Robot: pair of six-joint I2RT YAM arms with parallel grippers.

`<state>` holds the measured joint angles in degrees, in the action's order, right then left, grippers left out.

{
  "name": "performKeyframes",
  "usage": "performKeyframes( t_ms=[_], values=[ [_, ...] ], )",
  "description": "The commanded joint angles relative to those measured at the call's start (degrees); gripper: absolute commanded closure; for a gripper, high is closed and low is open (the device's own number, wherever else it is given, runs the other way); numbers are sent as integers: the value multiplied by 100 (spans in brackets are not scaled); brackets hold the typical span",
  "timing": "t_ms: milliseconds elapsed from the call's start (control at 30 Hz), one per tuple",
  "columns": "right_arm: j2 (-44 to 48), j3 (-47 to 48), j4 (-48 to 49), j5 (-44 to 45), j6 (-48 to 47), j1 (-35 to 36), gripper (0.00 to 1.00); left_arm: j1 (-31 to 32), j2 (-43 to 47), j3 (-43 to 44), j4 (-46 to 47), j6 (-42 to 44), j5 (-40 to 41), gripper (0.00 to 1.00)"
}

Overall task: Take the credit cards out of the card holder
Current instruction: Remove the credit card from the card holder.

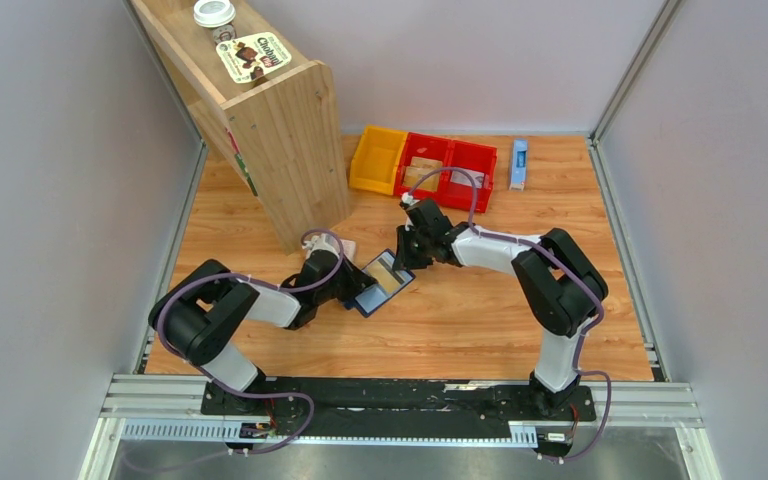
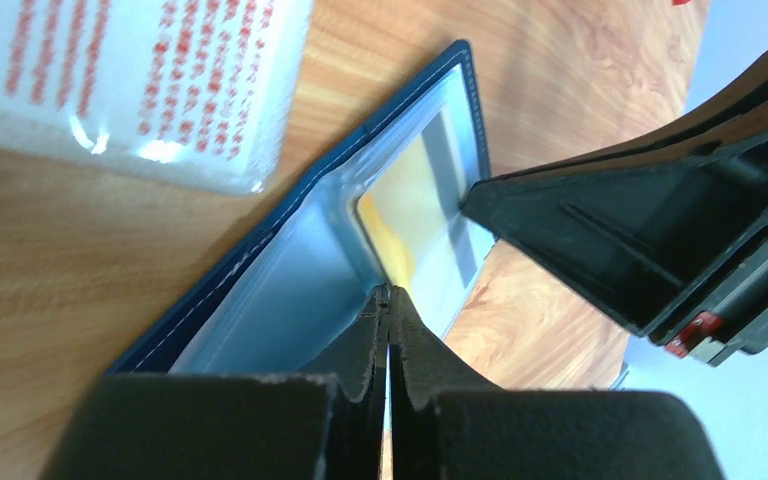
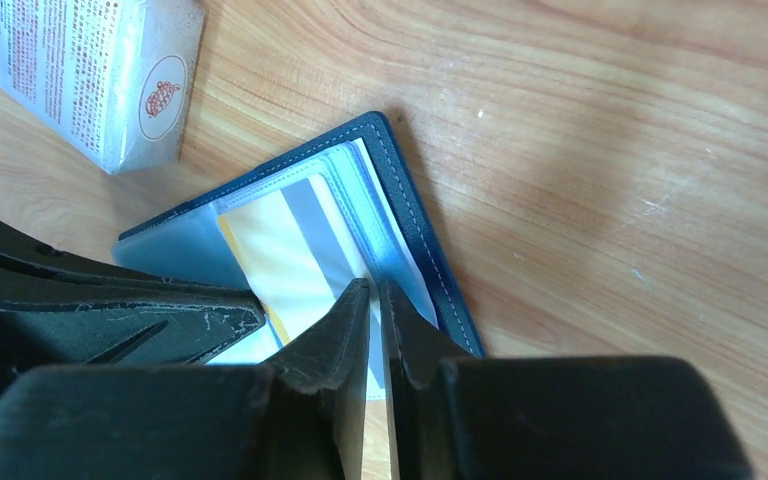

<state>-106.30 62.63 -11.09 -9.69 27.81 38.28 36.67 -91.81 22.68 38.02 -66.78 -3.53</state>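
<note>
Nearest the lens of the left wrist camera, the left end effector (image 2: pixel 390 310) has its fingers pressed together with no gap, their tips at the yellow edge of a card in the card holder (image 2: pixel 260 300). Whether a thin leaf is caught between them I cannot tell. In the top view the holder lies open on the worktop (image 3: pixel 610 200) near the middle, between the two arms. A pink-and-white packet (image 2: pixel 130 80) sits just beside it at about 11 o'clock. A yellow-and-grey credit card (image 2: pixel 415 200) sits in the clear pocket of the holder's right half, most of its face showing. To the right, the right end effector (image 3: pixel 373 295) stands narrow, only a slit between its fingers, and the card's edge runs into that slit. It looks pinched on the card, perhaps with some sleeve. Well apart, at 12 to 1 o'clock, stand the yellow bin (image 1: pixel 378 158) and red bins (image 1: pixel 450 165). No card lies loose on the worktop, so I judge the task barely begun: the first card is gripped but not drawn out. Whether any cards lie behind it is hidden.
</note>
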Motion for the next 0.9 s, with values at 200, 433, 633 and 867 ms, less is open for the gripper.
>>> performKeyframes(
  t_ms=[200,433,633,867],
  values=[
    [-313,-260,-517,143,-13,-75,86,-37,594,-123,-1165,166,124,100],
    [-136,-164,-517,64,-92,-67,85,-37,471,35,-482,298,-279,77],
    [-181,-137,-517,11,-83,-67,85,-37,86,412,-540,227,-262,69],
    [267,21,-596,283,-372,-67,75,-37,-48,194,-550,-80,-175,68]
  ],
)
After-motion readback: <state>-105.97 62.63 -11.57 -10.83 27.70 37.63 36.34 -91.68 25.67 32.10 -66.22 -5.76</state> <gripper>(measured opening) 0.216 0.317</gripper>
